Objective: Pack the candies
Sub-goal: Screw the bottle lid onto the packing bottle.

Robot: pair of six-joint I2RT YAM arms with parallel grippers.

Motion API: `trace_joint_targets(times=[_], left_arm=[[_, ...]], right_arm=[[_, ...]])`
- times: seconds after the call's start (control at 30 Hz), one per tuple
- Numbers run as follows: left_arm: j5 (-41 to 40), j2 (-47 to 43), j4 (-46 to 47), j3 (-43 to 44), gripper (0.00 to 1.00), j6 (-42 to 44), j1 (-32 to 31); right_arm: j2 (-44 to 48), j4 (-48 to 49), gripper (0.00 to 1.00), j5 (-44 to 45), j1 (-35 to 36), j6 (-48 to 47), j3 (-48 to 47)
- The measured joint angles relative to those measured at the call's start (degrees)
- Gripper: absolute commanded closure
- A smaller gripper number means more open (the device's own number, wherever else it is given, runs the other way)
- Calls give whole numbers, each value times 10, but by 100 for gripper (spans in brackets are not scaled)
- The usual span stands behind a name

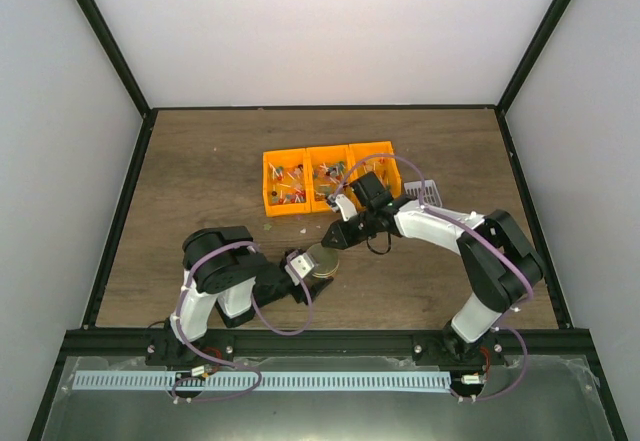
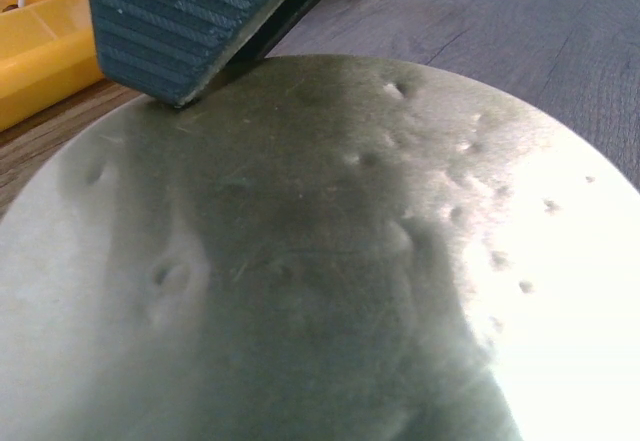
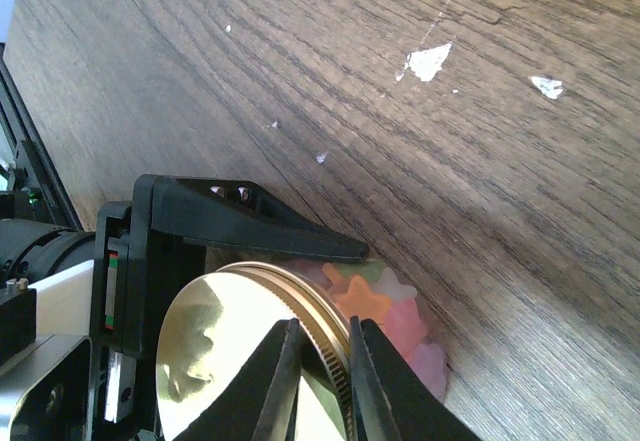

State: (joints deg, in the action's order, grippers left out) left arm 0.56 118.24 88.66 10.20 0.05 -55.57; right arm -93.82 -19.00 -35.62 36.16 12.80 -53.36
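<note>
While right gripper (image 3: 327, 327) pinches lid (image 3: 225, 351), left gripper (image 1: 311, 264) seemingly clamps jar (image 3: 432, 369) of pastel candies (image 3: 365, 297)

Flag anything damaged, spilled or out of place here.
The gold lid on the jar is pitted with small dents across its top. White scraps lie loose on the table, outside the orange bins; they may be torn wrapper bits.

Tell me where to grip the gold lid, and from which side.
Grip the gold lid by its ridged rim, coming from the right, opposite the left gripper flanking the jar; the flat face looks too wide and smooth to pinch.
</note>
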Motion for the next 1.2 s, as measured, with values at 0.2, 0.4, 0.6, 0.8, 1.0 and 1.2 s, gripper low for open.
trace_joint_targets(times=[0.2, 0.4, 0.6, 0.8, 1.0, 1.2], left_arm=[[-2, 1, 1, 0, 18, 0, 0], [-3, 2, 1, 0, 18, 3, 0], [-3, 2, 1, 0, 18, 4, 0], [-3, 3, 1, 0, 18, 4, 0], [-3, 3, 1, 0, 18, 3, 0], [-16, 6, 2, 2, 18, 0, 0]], right_arm=[[10, 17, 97, -1, -2, -1, 11], [33, 42, 99, 7, -4, 1, 41], [64, 89, 99, 7, -8, 17, 92], [102, 116, 99, 7, -12, 40, 138], [159, 111, 99, -13, -8, 77, 192], [188, 65, 87, -37, 14, 105, 221]])
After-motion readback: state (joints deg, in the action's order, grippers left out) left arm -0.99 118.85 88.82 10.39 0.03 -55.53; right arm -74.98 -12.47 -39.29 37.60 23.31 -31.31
